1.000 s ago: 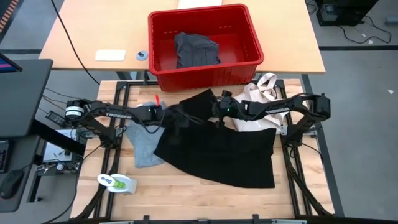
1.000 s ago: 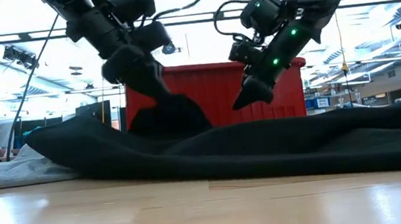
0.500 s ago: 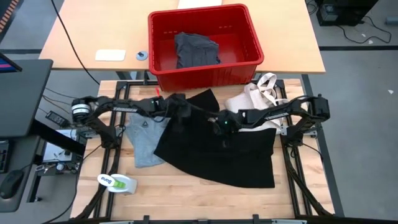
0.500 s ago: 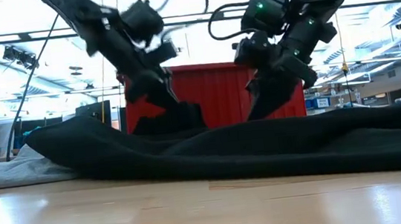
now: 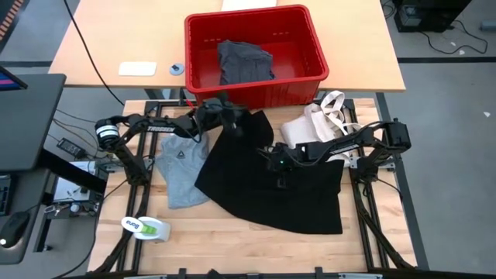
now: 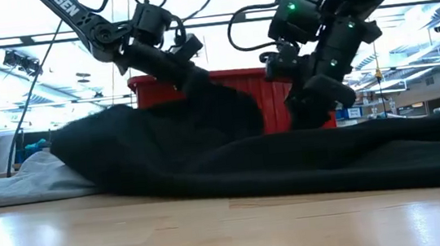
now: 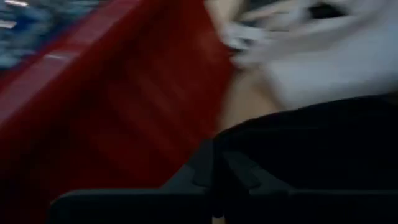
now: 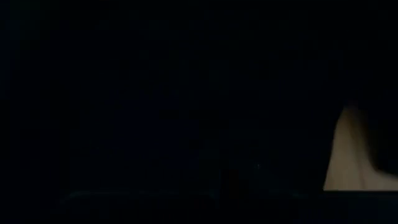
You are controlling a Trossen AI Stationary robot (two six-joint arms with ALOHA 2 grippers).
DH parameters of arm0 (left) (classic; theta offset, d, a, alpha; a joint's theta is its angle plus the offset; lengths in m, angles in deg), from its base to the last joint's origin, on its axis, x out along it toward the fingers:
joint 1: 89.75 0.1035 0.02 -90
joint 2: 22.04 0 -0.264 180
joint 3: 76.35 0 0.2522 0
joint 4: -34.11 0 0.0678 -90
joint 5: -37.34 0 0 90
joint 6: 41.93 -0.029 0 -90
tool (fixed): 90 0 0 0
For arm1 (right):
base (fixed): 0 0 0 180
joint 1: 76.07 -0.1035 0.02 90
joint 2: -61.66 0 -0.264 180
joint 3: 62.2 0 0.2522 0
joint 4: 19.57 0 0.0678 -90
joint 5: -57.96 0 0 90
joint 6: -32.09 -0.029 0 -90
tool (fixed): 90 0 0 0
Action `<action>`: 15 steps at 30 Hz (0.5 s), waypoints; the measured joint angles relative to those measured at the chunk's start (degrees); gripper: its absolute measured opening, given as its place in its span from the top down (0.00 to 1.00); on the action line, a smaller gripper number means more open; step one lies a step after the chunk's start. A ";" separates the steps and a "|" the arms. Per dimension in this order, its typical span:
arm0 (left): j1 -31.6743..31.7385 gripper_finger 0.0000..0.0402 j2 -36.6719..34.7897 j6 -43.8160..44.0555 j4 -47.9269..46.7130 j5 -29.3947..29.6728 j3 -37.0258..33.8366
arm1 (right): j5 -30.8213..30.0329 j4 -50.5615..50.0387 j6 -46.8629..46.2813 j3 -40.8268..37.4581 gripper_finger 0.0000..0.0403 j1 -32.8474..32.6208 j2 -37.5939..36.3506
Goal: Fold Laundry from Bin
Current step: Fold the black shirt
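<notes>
High view puts the big black garment [image 5: 271, 182] spread over the middle of the wooden table [image 5: 232, 240], its upper corner pulled up toward twelve o'clock, just short of the red bin [image 5: 256, 91]. The left gripper [image 5: 232, 122] sits at that raised corner with its fingers pressed together, pinching a fold of the black cloth; the low view shows the fabric drawn up into a peak under it. The right gripper [image 5: 277, 164] is down on the garment's middle, fingers shut tight and sunk into the black cloth. At nine o'clock from the black garment lies the light grey T-shirt [image 5: 178, 174], partly under its edge. Inside the bin, at twelve o'clock, rests a dark grey piece of laundry [image 5: 244, 62]. A cream tote bag [image 5: 322, 120] lies at two o'clock, touching the garment's upper right edge. A white and green cleaner bottle [image 5: 147, 229] sits at seven o'clock near the table's edge.
</notes>
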 joint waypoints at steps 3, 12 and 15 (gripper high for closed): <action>0.64 0.96 -0.02 -1.33 2.27 6.64 0.00 | -1.72 -0.01 -1.40 -1.51 0.97 -0.82 -0.02; 0.28 0.96 -0.06 -13.63 3.28 26.57 -0.01 | -7.82 -8.90 -6.30 -2.72 0.97 -1.14 -2.76; 0.21 0.96 -0.07 -13.72 3.20 26.64 -0.01 | -8.24 -4.76 -5.70 -2.72 0.97 -1.14 -4.64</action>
